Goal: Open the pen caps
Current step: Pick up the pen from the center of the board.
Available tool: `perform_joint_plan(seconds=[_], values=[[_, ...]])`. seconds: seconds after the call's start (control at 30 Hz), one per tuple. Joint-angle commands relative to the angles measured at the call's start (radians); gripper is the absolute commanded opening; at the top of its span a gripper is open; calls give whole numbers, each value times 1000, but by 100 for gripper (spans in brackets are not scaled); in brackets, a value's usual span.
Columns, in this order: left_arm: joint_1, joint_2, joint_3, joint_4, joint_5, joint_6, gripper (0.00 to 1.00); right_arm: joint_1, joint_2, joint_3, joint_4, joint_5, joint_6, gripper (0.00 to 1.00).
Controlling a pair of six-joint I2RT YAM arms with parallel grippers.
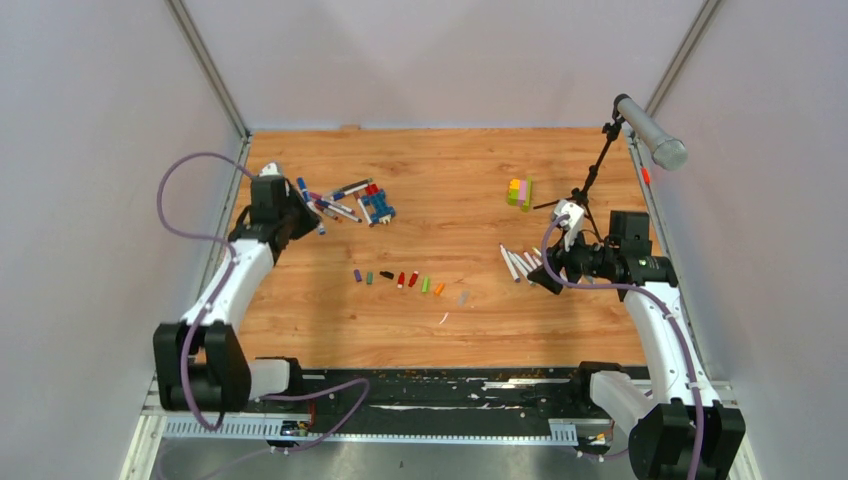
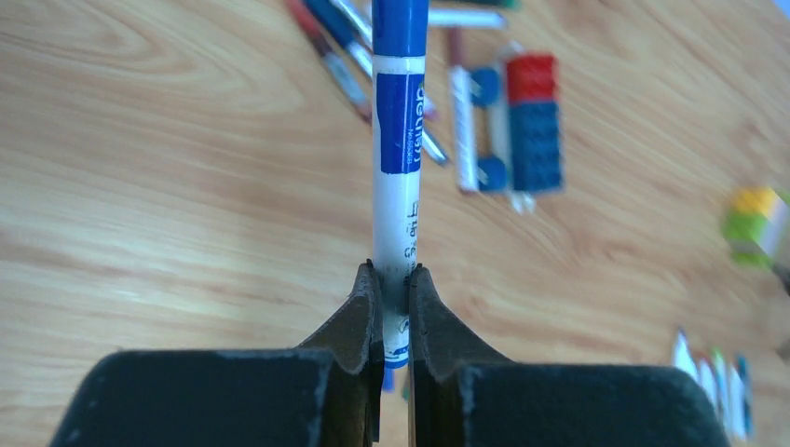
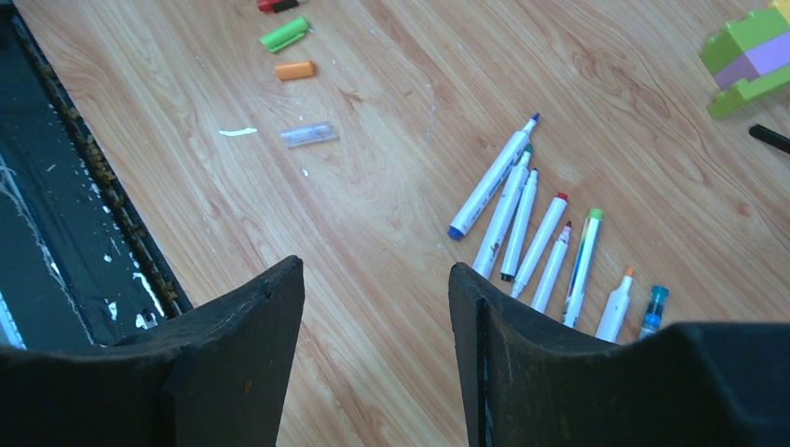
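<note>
**Left wrist view.** The blue-capped pen (image 2: 399,205) has a slim white barrel with a blue printed band. It runs straight up the centre of the frame, and its blue cap (image 2: 401,23) is on and reaches the top edge. My left gripper (image 2: 393,289) is clamped on the lower part of the barrel, with a black finger pressed to each side. The pen is clear of the wooden table (image 2: 168,186).

**Top view.** The capped pens (image 1: 335,205) lie in a loose pile at upper left, just beside the left gripper and touching the blue-and-red brick figure (image 1: 378,205). The loose pen caps (image 1: 410,282) are short cylinders in purple, black, red, green, orange and grey. They form a slanting row at mid-frame, each apart from the next. A small white scrap (image 1: 443,318) lies just below the row's right end.

**Right wrist view.** The uncapped pens (image 3: 540,242) lie side by side at lower right, white barrels nearly parallel with coloured tips pointing up-right. A green cap (image 3: 284,34), an orange cap (image 3: 294,70) and a clear grey cap (image 3: 308,135) lie at upper left. My right gripper (image 3: 374,275) stands with its jaws apart and nothing between them, near the uncapped pens. The yellow-green-pink block stack (image 3: 750,56) is in the upper right corner. In the top view the microphone (image 1: 650,130) stands at the table's right edge.
</note>
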State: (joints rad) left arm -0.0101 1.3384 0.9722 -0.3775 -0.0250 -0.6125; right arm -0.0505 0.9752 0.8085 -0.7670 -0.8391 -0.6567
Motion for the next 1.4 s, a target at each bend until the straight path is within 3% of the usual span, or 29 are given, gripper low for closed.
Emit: perform_joint_plan(seconds=[0.0, 0.1, 0.17, 0.43, 0.73, 0.9, 1.07, 1.17, 1.37], values=[[7, -204, -264, 409, 446, -39, 0, 9, -20, 10, -9, -134, -44, 59], [-24, -309, -432, 730, 608, -165, 0, 15, -27, 7, -10, -199, -46, 59], [-93, -354, -500, 889, 636, -220, 0, 18, -30, 1, -9, -250, -49, 59], [-475, -390, -628, 1275, 443, -240, 0, 31, -25, -13, 41, -468, -47, 59], [-747, -227, -569, 1438, 281, -206, 0, 200, 72, 115, 343, -353, 384, 59], [-854, -157, -530, 1456, 203, -162, 0, 237, 131, 97, 518, -412, 616, 62], [-926, -83, -502, 1493, 145, -142, 0, 242, 78, -34, 766, -405, 821, 82], [-948, -34, -490, 1529, 127, -145, 0, 242, 42, -105, 902, -398, 901, 85], [-978, 58, -459, 1588, 114, -162, 0, 243, 51, -146, 984, -365, 993, 85]])
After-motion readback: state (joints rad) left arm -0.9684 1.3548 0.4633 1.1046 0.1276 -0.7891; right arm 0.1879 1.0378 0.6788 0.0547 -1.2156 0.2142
